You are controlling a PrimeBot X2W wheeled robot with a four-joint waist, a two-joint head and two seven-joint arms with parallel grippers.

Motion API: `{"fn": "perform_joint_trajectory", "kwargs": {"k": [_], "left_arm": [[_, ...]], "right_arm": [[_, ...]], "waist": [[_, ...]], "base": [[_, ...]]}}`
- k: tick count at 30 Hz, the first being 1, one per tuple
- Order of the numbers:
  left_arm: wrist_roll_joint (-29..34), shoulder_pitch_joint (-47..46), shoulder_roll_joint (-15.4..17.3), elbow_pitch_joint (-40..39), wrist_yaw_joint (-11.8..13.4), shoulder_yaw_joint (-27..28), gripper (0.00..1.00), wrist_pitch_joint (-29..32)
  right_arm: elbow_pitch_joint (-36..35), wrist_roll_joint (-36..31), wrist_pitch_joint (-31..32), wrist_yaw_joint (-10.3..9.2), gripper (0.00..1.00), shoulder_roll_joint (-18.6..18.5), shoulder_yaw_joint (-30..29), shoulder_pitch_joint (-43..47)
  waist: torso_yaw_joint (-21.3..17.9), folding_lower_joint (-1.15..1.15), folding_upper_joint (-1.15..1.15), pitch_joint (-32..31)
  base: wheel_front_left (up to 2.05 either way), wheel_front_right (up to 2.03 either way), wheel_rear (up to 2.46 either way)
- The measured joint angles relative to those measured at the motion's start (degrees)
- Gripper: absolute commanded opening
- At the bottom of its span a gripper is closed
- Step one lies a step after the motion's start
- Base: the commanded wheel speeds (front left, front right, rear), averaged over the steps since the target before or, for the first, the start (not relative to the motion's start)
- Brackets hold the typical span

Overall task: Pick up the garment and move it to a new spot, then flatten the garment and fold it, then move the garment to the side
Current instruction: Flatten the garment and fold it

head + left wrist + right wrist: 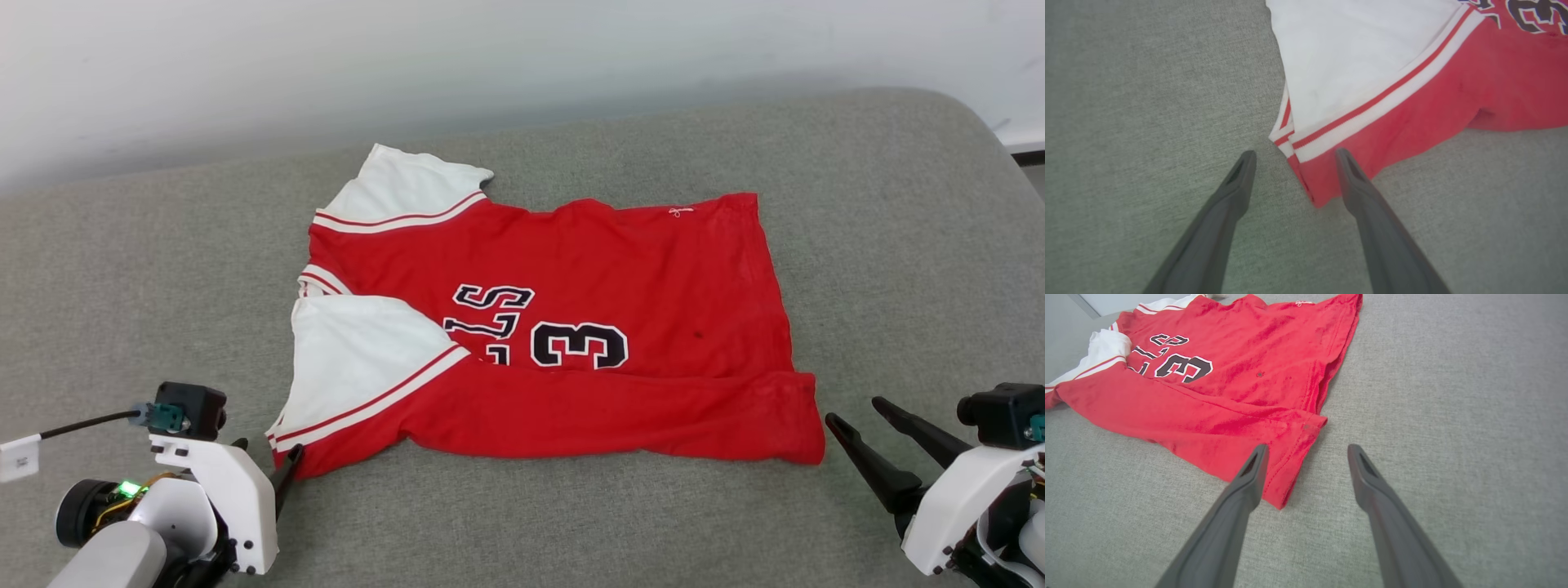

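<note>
- Garment (571, 327): spread on the grey cushion (122, 286), midway between the two arms. Long axis left to right across the head view, near white sleeve (359, 359) at the robot's left end, hem at its right end.
- Near long edge: turned up and over as a red band (620, 416), hiding the lower part of the number (580, 345). Judged a first lengthwise fold already laid, with further folding and the move aside not yet done.
- Left gripper (1295, 157): wide open, holding nothing. Placed at the garment's near-left corner, one fingertip over red cloth just below the striped trim (1372, 102), the other over bare cushion, corner tip between the two.
- Right gripper (1308, 451): wide open, empty. Placed at the near-right corner, one fingertip over the hem edge, the other over bare cushion. Just beside the corner in the head view; contact with the cloth impossible to tell.
- Governing relation: garment lying ahead of both grippers, each near corner directly in line with its own arm's fingers. Equal nearness, left arm to the sleeve end, right arm to the hem end.
- Probable next demand (a judgement): a pinch on both near corners together, then a carry across the short axis, away from the robot.
- Risks: catching only the band's top layer, or uneven lift skewing the soft jersey.
</note>
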Motion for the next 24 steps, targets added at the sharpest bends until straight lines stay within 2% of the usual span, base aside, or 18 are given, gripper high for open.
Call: {"fn": "perform_joint_trajectory", "kwargs": {"k": [7,11,12,13,15,19,24], "left_arm": [[-1.02,0.1,1.34,-1.81,0.99,0.25,1.0,3.3],[-1.36,0.04,1.57,-2.29,1.49,0.36,0.87,4.05],[-1.45,0.0,1.6,-2.4,1.49,0.44,0.8,4.11],[-1.53,-0.09,1.65,-2.45,1.49,0.46,0.63,4.28],[-1.66,-0.35,1.68,-2.44,1.47,0.49,0.0,4.49],[-1.31,-1.13,1.94,-2.45,0.14,-0.43,0.0,4.52],[-1.15,-1.38,1.65,-2.42,0.11,-0.33,0.0,3.34]], "right_arm": [[-4.65,-3.86,3.18,0.0,1.0,0.9,-7.61,3.3],[-7.27,-6.79,5.38,0.0,1.0,1.92,-12.04,5.43],[-7.98,-7.25,6.28,0.0,1.0,2.25,-13.03,5.95],[-8.61,-8.2,7.12,0.0,1.0,2.49,-13.83,6.4],[-10.14,-9.78,8.47,0.0,1.0,3.05,-16.01,7.44],[-13.26,-12.0,12.18,0.0,1.0,4.25,-20.0,9.67],[-17.45,-13.59,19.62,0.0,1.0,5.86,-25.04,13.04]], "waist": [[-1.02,0.0,0.0,1.92],[-1.41,0.0,0.0,3.03],[-1.48,0.0,0.0,3.29],[-1.55,0.0,0.0,3.52],[-1.6,0.0,0.0,3.94],[-1.51,0.0,0.0,4.44],[-1.1,0.0,0.0,4.34]], "base": [[0.0,0.0,0.0],[0.0,0.0,0.0],[0.0,0.0,0.0],[0.0,0.0,0.0],[0.0,0.0,0.0],[0.0,0.0,0.0],[0.0,0.0,0.0]]}}
